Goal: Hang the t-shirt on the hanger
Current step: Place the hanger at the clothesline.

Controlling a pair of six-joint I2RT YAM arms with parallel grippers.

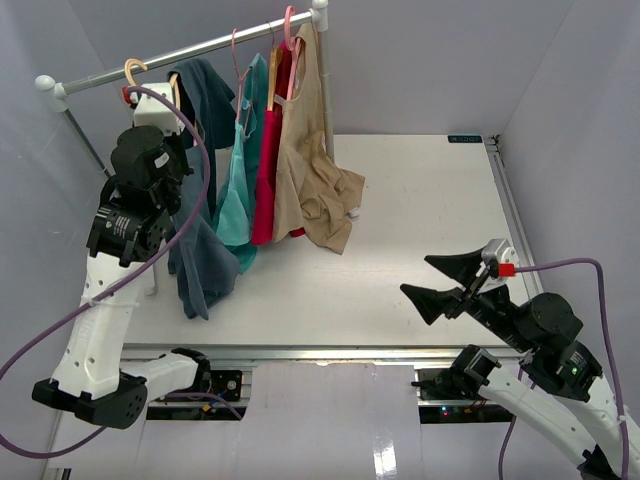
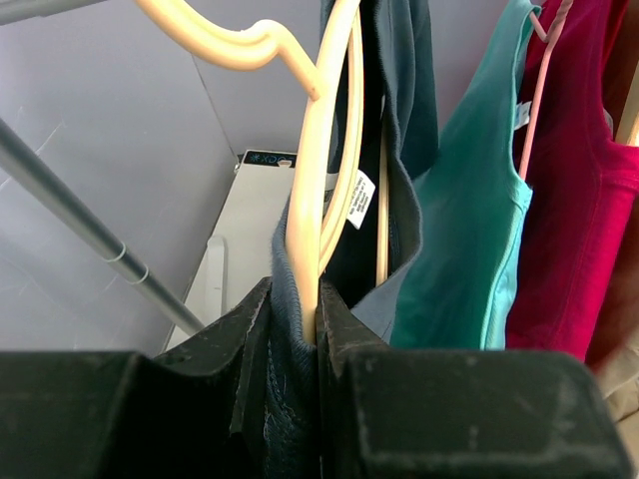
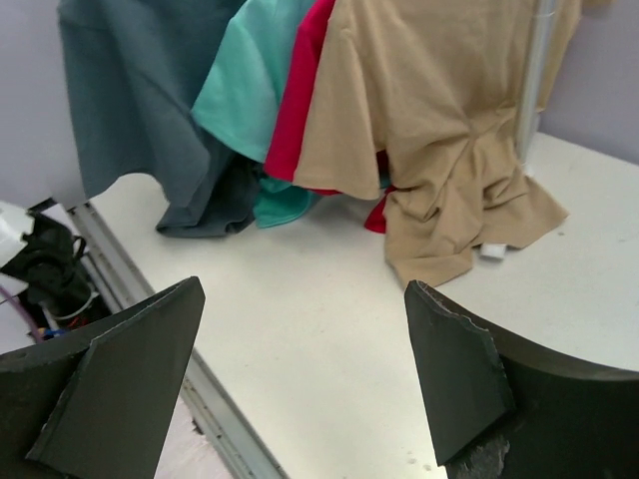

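The dark slate-blue t-shirt (image 1: 200, 230) hangs on the light wooden hanger (image 2: 310, 190) at the left end of the rail, its hem reaching the table. The hanger's peach-orange hook (image 1: 135, 70) curves over the rail. My left gripper (image 2: 295, 299) is raised up there, shut on the hanger's shoulder arm with the t-shirt's (image 2: 404, 120) fabric pinched in alongside. In the top view the left gripper (image 1: 160, 120) is partly hidden by the wrist. My right gripper (image 1: 435, 278) hovers high over the table's right front, open, with nothing between its fingers (image 3: 459, 369).
A grey clothes rail (image 1: 190, 50) crosses the back left on a post. On it hang a teal garment (image 1: 238, 190), a red garment (image 1: 268, 180) and a beige garment (image 1: 315, 190), on pink-hooked hangers. The white table (image 1: 420, 200) stretches to the right.
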